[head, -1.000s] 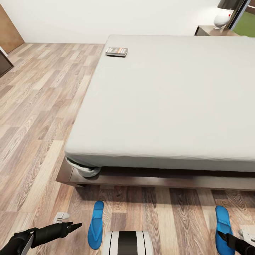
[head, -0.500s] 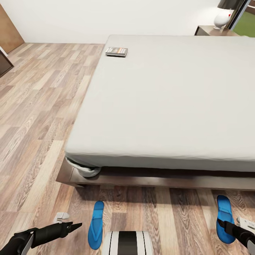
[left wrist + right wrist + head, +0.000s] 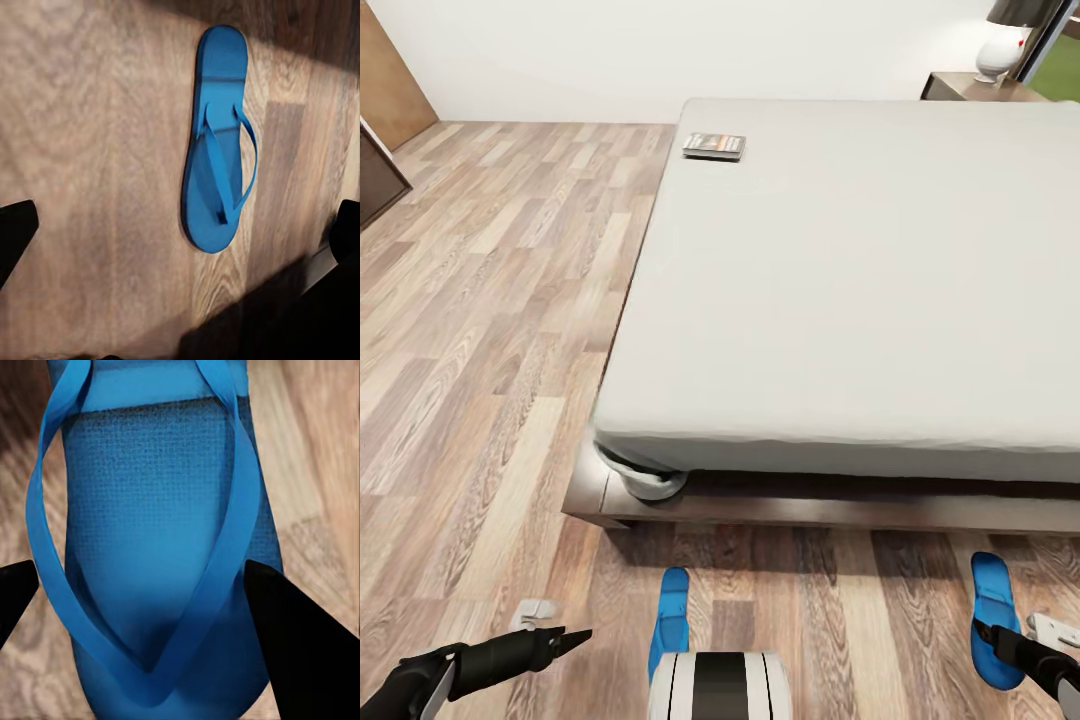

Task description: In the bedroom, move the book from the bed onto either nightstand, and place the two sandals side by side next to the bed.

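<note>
The book (image 3: 714,146) lies at the far left corner of the bed (image 3: 860,300), on its pale mattress. A dark nightstand (image 3: 965,87) stands at the far right by the wall. One blue sandal (image 3: 672,620) lies flat on the floor in front of the bed's foot, and it also appears as the sandal (image 3: 217,157) in the left wrist view. My left gripper (image 3: 575,636) hovers open to its left, with the left gripper (image 3: 180,221) empty. My right gripper (image 3: 988,632) is shut on the other sandal (image 3: 992,620). Its fingers (image 3: 285,630) clamp that sandal (image 3: 150,510) across its width.
A white lamp (image 3: 1000,45) stands on the nightstand. Wood-plank floor (image 3: 480,300) stretches open to the left of the bed. The bed's dark wooden frame (image 3: 810,510) juts out low at the foot. My base (image 3: 720,685) sits between the two sandals.
The right gripper carried its sandal a little toward the bed. Then the whole view shifted: bed, book and left sandal slid right in the picture, while the held sandal kept its place.
</note>
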You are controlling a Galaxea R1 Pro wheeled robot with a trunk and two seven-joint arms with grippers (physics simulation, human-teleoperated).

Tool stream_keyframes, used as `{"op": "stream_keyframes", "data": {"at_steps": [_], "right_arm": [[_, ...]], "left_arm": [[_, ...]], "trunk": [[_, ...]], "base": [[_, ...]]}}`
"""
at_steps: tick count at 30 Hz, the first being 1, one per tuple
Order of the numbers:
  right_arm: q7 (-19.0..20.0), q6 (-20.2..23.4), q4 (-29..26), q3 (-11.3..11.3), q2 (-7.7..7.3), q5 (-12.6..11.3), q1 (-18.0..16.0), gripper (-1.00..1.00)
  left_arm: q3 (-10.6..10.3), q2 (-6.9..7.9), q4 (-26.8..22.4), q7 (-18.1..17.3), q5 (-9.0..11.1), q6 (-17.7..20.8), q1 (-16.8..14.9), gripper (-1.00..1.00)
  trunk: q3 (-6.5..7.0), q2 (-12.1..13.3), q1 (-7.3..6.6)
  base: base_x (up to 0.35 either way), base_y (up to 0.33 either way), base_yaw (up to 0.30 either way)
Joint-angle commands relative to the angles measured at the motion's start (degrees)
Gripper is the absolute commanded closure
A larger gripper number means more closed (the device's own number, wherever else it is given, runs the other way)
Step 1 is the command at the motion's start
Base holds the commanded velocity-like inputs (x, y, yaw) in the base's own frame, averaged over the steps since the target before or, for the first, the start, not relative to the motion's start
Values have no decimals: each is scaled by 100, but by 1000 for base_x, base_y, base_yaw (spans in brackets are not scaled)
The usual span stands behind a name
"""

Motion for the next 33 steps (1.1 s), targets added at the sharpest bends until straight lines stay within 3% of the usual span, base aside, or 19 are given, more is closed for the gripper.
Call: {"op": "stream_keyframes", "data": {"at_steps": [1,33], "right_arm": [[21,-24,10,47,-5,-64,-5,100],[33,-18,2,47,-4,-62,-5,100]], "left_arm": [[48,-6,-4,-39,-45,60,-4,-100],[65,-5,-4,-30,-37,60,-4,-100]], "trunk": [[-3,-1,-1],[-3,-1,-1]], "base": [[0,276,0],[-24,290,0]]}}
